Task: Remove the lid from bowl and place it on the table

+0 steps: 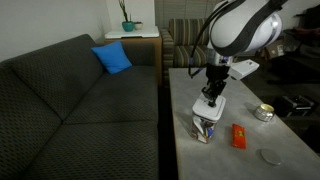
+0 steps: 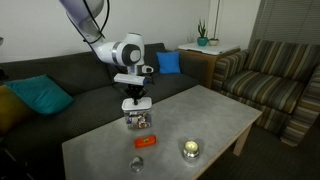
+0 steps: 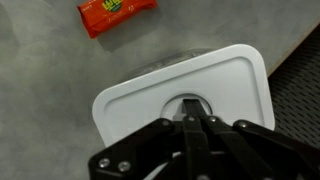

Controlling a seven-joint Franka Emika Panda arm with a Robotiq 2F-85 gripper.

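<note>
claw (image 3: 195, 118): the wrist view shows two dark fingers drawn in to a thin slit, tips on the raised centre of the lid (image 3: 238, 80), shut together
lid position: lies flat on top of the bowl (image 1: 204, 130); the bowl stands on the surface (image 1: 230, 165), toward the sofa-side edge
lid look: white, oblong, rounded corners, a raised line running round inside the edge, a rounded bump in the middle; wider than the bowl
wrist view only: shows the lid outline and how far the fingers are drawn in; the bowl is almost wholly hidden under the lid; a red packet (image 3: 117, 12) lies flat near the lid, not touching it
exterior views only: the bowl walls are clear, with blue and white contents showing through; the arm (image 1: 240, 30) comes straight down over the bowl; the finger gap is too small to read there
other items, both exterior views: silvery tin (image 1: 264, 112) and grey disc (image 1: 270, 156), both well apart from the bowl, neither in the wrist view
red packet, exterior: just beside the bowl, on the side away from the sofa
background: dark sofa (image 1: 70, 100) with a blue cushion (image 1: 112, 58) alongside the surface; a teal cushion (image 2: 40, 95) shows in one exterior view only
</note>
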